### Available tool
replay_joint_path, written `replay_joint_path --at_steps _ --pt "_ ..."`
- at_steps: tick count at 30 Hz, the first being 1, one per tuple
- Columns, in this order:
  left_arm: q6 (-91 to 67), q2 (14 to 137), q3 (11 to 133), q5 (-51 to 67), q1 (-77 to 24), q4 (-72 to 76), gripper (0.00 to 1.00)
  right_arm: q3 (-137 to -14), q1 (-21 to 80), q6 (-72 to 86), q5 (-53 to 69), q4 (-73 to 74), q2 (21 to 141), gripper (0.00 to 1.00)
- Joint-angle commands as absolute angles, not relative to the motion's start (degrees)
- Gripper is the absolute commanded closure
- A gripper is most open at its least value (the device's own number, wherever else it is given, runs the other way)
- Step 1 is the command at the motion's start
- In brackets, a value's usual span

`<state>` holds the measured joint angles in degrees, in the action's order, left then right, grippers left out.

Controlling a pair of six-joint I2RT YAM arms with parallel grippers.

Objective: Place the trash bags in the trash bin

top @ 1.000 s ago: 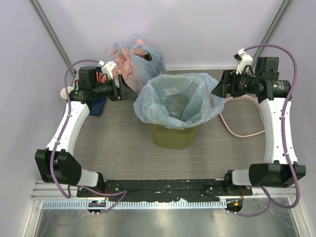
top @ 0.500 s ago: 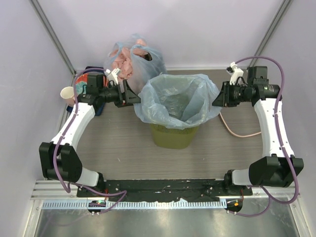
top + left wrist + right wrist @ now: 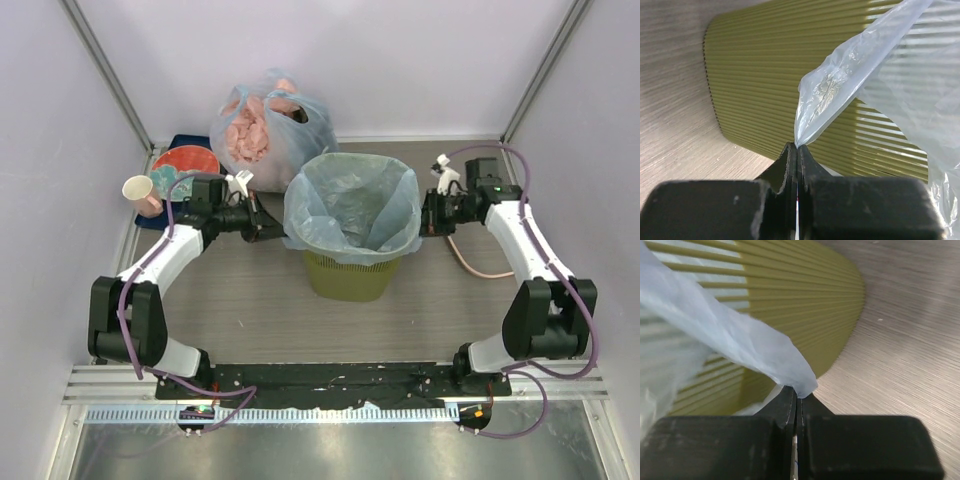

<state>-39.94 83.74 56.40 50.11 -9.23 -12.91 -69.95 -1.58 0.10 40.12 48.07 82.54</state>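
1. The trash bin [image 3: 352,278] stood upright near the middle of the table [image 3: 240,320], between the two arms.
2. The trash bag [image 3: 350,200] sat inside the bin with its mouth open upward. Its edge was folded out over the rim and hung down over the upper part of the olive sides.
3. The left gripper [image 3: 796,149] was at the bin's left side, with its fingers pressed together on a pulled-out corner of the bag's edge. In the left wrist view the film narrowed to a point right at the fingertips, with the bin's ribbed wall behind it.
4. The right gripper [image 3: 796,396] was at the bin's right side, likewise closed tight and nipping a twisted fold of the bag's edge just beside the bin wall.
5. A knotted blue bag [image 3: 265,125] showing pink lumps sat behind the bin by the back wall. Whether it touched the bin could not be told.
6. At the far left, a red dish [image 3: 183,160] lay on a blue tray [image 3: 186,142], with a paper cup [image 3: 142,193] just beside it.
7. A pinkish hose [image 3: 478,268] lay on the table to the right of the bin.
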Motion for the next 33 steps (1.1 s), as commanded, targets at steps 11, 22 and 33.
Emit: replay_joint_path --at_steps 11,22,33 --pt "-38.24 85.42 49.84 39.38 -4.4 -14.85 1.0 -70.05 2.9 3.35 40.61 37.88 94.57 0.99" --pt "-35.33 91.84 48.34 33.14 -3.87 -18.1 1.0 -63.9 2.46 -1.32 35.95 34.99 101.6 0.99" --pt "-32.17 92.46 48.52 20.75 -1.15 -26.36 1.0 -63.98 2.46 -1.84 28.48 32.69 108.81 0.97"
